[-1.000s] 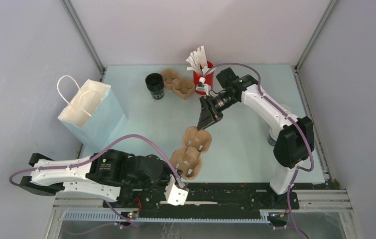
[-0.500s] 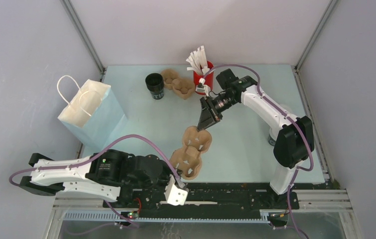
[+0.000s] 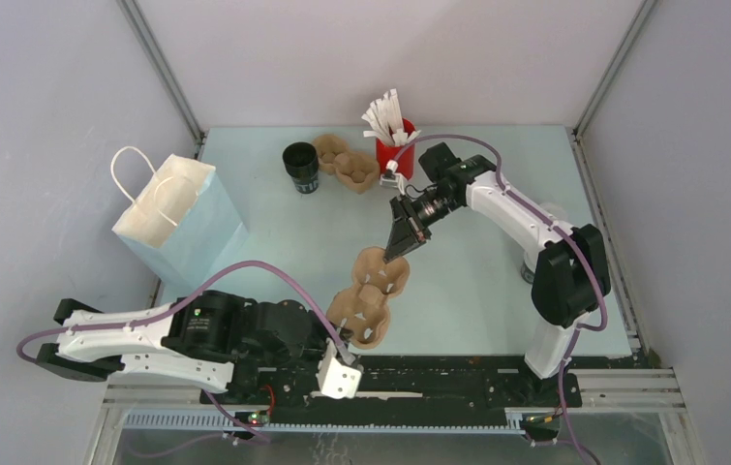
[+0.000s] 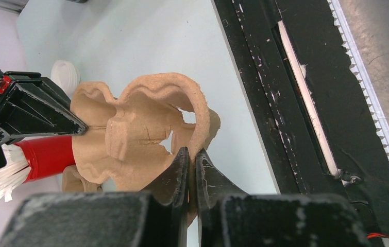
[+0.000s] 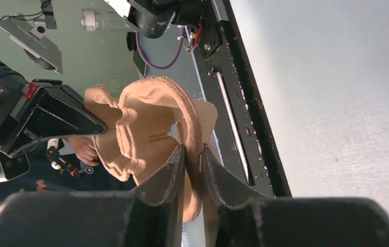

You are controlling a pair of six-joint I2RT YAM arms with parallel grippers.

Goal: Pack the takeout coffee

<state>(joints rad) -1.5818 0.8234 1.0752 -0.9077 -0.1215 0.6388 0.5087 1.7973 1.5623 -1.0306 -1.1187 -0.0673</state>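
A brown pulp cup carrier (image 3: 371, 291) is held between both grippers near the front middle of the table. My left gripper (image 3: 347, 339) is shut on its near rim, pinching the thin wall (image 4: 192, 154). My right gripper (image 3: 395, 254) is shut on its far rim (image 5: 193, 149). The carrier (image 4: 140, 123) fills the middle of both wrist views (image 5: 146, 123). The takeout coffee (image 3: 527, 272) stands by the right arm's base, mostly hidden behind the arm. Its white lid (image 4: 64, 73) shows in the left wrist view.
A light blue paper bag (image 3: 182, 218) with white handles stands at the left. At the back are a lidless black cup (image 3: 300, 167), a second pulp carrier (image 3: 345, 163) and a red holder (image 3: 395, 150) full of white sticks. A black rail (image 3: 458, 373) runs along the near edge.
The right gripper has moved slightly towards the near edge with the carrier's far rim. The left arm has barely moved. The left grip is unchanged, but the right gripper has closed further.
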